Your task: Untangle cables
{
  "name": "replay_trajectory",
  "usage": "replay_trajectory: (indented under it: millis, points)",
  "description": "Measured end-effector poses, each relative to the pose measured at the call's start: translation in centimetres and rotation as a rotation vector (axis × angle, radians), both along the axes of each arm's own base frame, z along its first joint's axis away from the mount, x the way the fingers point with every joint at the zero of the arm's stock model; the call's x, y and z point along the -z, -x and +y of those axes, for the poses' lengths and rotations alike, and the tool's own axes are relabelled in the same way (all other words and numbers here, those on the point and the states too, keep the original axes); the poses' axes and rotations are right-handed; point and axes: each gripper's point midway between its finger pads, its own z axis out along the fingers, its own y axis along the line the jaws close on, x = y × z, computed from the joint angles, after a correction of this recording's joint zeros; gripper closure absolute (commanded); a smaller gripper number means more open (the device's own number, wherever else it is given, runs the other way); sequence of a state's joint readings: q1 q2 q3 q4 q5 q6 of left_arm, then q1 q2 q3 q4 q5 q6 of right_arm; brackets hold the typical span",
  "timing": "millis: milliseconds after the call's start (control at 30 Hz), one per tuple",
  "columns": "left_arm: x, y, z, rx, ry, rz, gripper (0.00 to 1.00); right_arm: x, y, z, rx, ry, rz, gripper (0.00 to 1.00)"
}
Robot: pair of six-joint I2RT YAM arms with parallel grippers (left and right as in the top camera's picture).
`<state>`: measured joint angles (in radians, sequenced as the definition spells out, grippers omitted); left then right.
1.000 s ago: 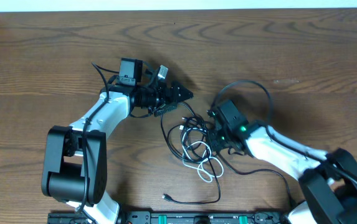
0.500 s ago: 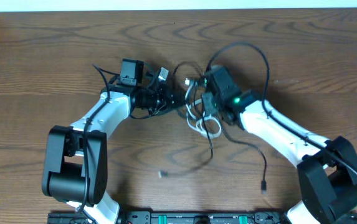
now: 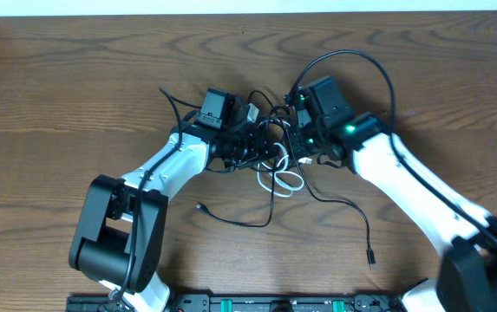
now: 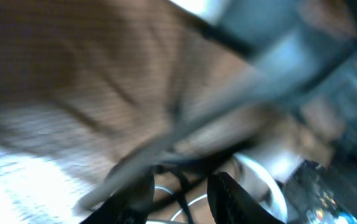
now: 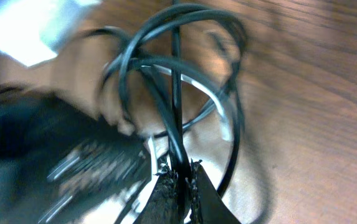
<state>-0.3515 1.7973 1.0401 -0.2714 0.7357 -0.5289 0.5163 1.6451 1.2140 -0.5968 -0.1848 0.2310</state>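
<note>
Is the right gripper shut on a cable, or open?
Shut on a black cable. In the right wrist view the right gripper has its fingertips pinched together, with that cord running up from between them.

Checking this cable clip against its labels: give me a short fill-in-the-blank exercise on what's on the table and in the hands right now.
1. The right hand is shut on a ____ cable.
2. The loop lying on the table just outside the tangle is ____ in colour.
3. The plug farthest from the tangle lies nearer the ____ arm's base.

Missing words: black; white; right.
</note>
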Motion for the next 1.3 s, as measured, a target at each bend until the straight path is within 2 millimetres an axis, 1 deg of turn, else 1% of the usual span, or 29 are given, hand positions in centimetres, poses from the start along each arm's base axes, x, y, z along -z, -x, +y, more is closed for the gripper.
replay_trajectory:
  millis: [67, 100, 167, 200, 233, 300, 333, 433, 500, 533, 567, 600, 667, 733, 767, 800, 833, 867, 1033, 1100, 1167, 1300]
  points:
    - [0.6, -0.6, 0.6, -0.054, -0.053, 0.003, 0.69, -1.9, 0.9, 0.1, -0.026, -0.033, -0.013, 0.99]
    - [0.9, -0.9, 1.0, -0.089, -0.079, 0.006, 0.69, -3.0, 1.6, 0.1, -0.042, -0.054, -0.021, 0.99]
    - [1.5, -1.6, 1.9, -0.152, -0.137, 0.004, 0.7, -4.7, 2.6, -0.1, -0.059, -0.074, -0.033, 0.99]
    - [1.9, -1.9, 2.5, -0.19, -0.17, 0.007, 0.69, -5.5, 3.1, -0.4, -0.064, -0.079, -0.043, 0.99]
    - [2.3, -2.5, 3.5, -0.24, -0.218, 0.001, 0.7, -6.9, 3.8, -0.7, -0.071, -0.093, -0.063, 0.99]
    - [2.7, -3.1, 4.5, -0.293, -0.27, -0.013, 0.7, -8.4, 4.8, -1.5, -0.072, -0.101, -0.081, 0.99]
    - [2.9, -3.4, 5.2, -0.32, -0.303, -0.023, 0.7, -9.3, 5.4, -2.2, -0.065, -0.101, -0.094, 0.99]
    - [3.1, -3.9, 6.1, -0.363, -0.352, -0.042, 0.7, -10.4, 5.8, -4.2, -0.019, -0.071, -0.127, 0.99]
    - [3.2, -4.1, 6.5, -0.38, -0.369, -0.046, 0.8, -10.8, 5.6, -5.6, 0.021, -0.04, -0.151, 0.96]
    - [3.2, -4.1, 6.6, -0.386, -0.375, -0.048, 0.87, -10.9, 5.5, -6.1, 0.036, -0.029, -0.158, 0.92]
    - [3.3, -4.2, 6.7, -0.389, -0.379, -0.049, 0.9, -10.9, 5.3, -6.3, 0.045, -0.019, -0.162, 0.88]
    - [3.3, -4.2, 6.8, -0.393, -0.383, -0.049, 0.92, -10.8, 5.2, -6.4, 0.052, -0.011, -0.162, 0.83]
    - [3.3, -4.2, 7.0, -0.399, -0.391, -0.051, 0.92, -10.3, 5.0, -6.4, 0.059, -0.007, -0.147, 0.76]
    - [3.4, -4.2, 7.1, -0.402, -0.398, -0.052, 0.92, -9.3, 4.8, -6.1, 0.066, -0.003, -0.112, 0.67]
    - [3.4, -4.2, 7.1, -0.402, -0.4, -0.05, 0.92, -9.0, 4.7, -5.9, 0.065, -0.001, -0.101, 0.56]
    - [3.4, -4.1, 7.2, -0.401, -0.402, -0.046, 0.92, -8.1, 4.5, -5.6, 0.073, 0.001, -0.076, 0.48]
    - [3.5, -4.0, 7.2, -0.401, -0.405, -0.042, 0.92, -7.4, 4.2, -5.1, 0.082, -0.003, -0.057, 0.38]
    - [3.5, -3.9, 7.2, -0.4, -0.407, -0.04, 0.92, -6.9, 3.9, -4.9, 0.081, -0.003, -0.048, 0.37]
    - [3.8, -3.5, 7.4, -0.395, -0.419, -0.021, 0.92, -2.4, 2.8, -2.8, 0.134, -0.014, 0.076, 0.5]
    - [3.9, -3.1, 7.5, -0.391, -0.427, -0.008, 0.92, -1.0, 2.4, -2.1, 0.161, -0.031, 0.12, 0.54]
    - [4.0, -2.9, 7.6, -0.387, -0.434, 0.0, 0.92, 0.1, 1.9, -1.2, 0.173, -0.065, 0.151, 0.54]
    - [4.2, -2.4, 7.8, -0.376, -0.447, 0.014, 0.92, 1.4, 1.0, 0.4, 0.17, -0.12, 0.182, 0.54]
